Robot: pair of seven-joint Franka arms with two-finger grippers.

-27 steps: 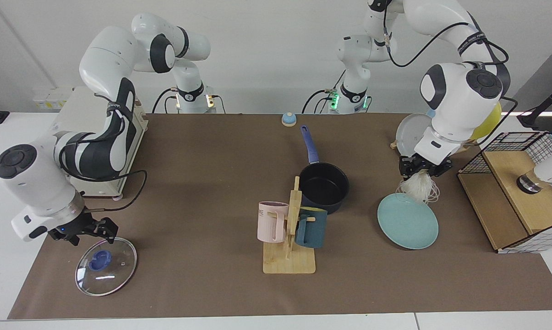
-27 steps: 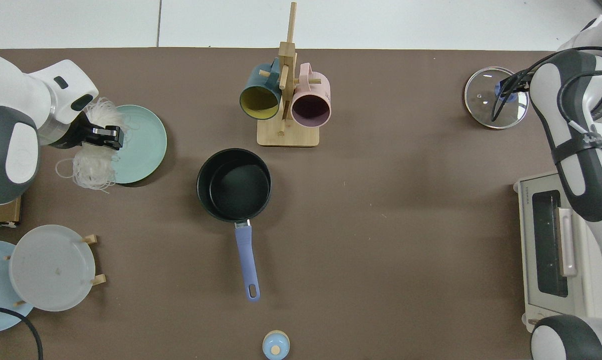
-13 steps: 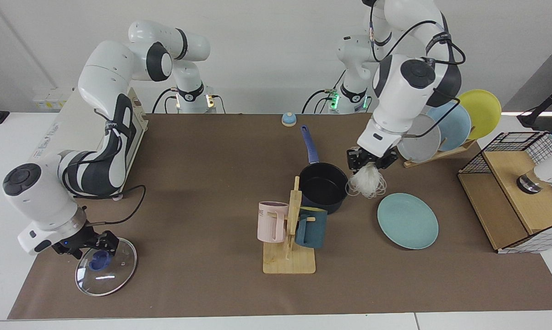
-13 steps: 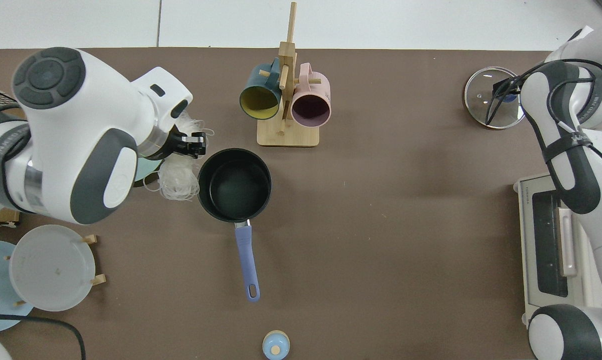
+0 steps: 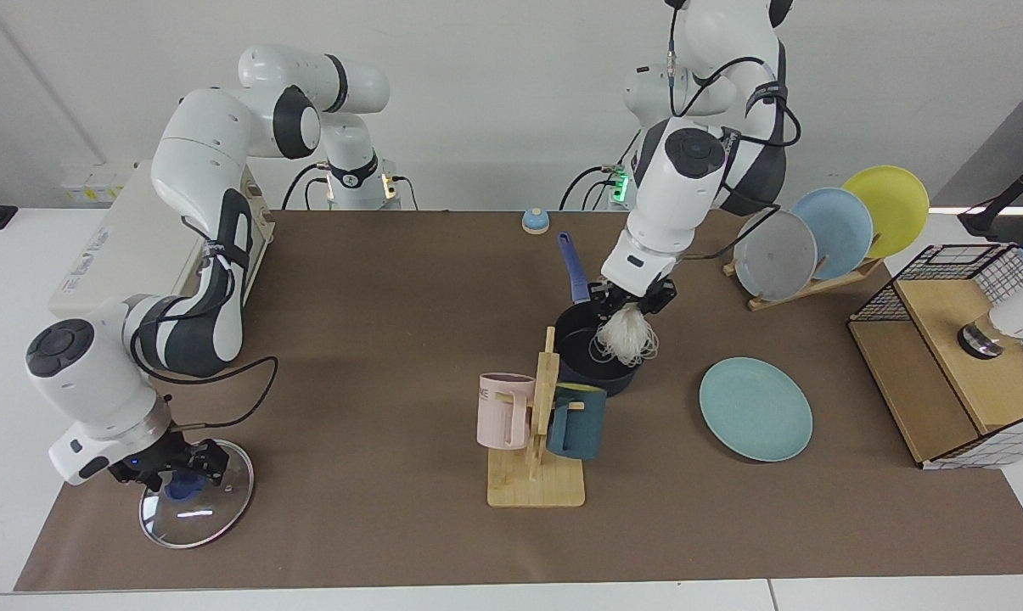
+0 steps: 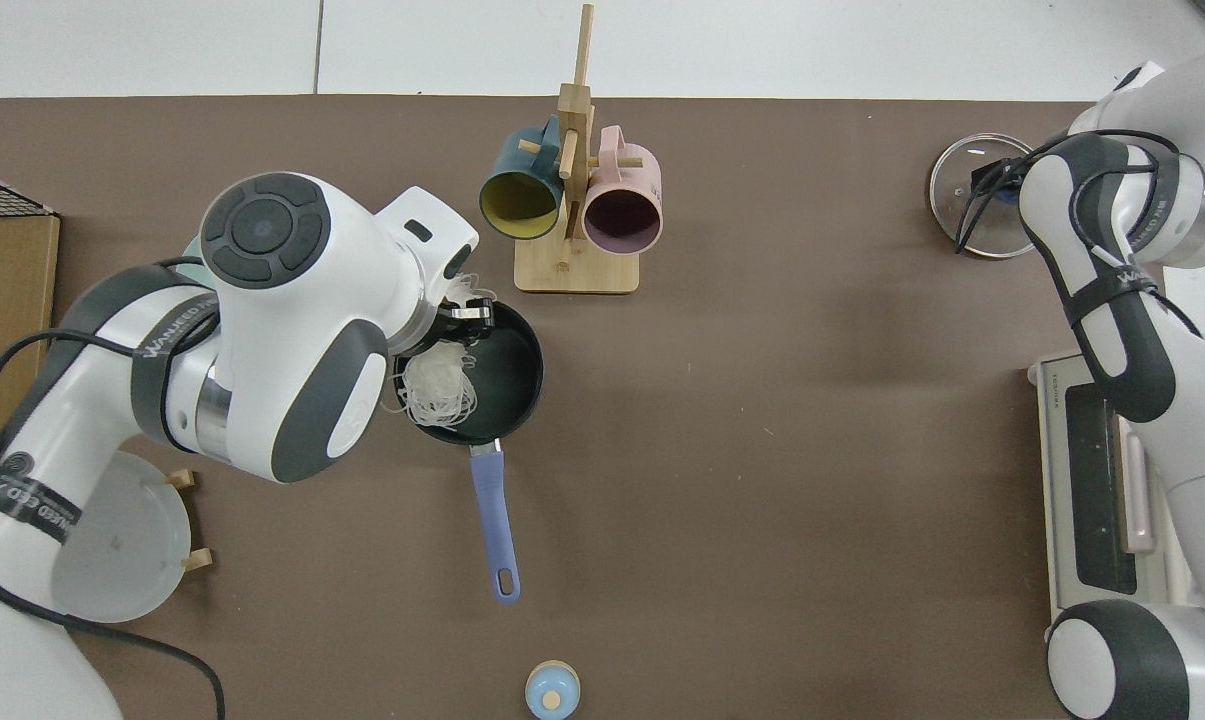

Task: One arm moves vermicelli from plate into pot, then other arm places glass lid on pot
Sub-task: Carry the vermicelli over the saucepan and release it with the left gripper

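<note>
Left gripper [image 5: 632, 299] hangs over the pot [image 5: 600, 350] at mid-table, fingers pinched on the vermicelli [image 5: 622, 339], whose white strands dangle onto the pot's rim. To the right, the pale teal plate [image 5: 756, 409] lies bare. The move into the pot looks nearly done; next the fingers would need to part with the tangle centred over the opening. Right gripper [image 5: 174, 472] sits low over the glass lid [image 5: 195, 504] at the near left, around its blue knob; it is open, not gripping yet.
</note>
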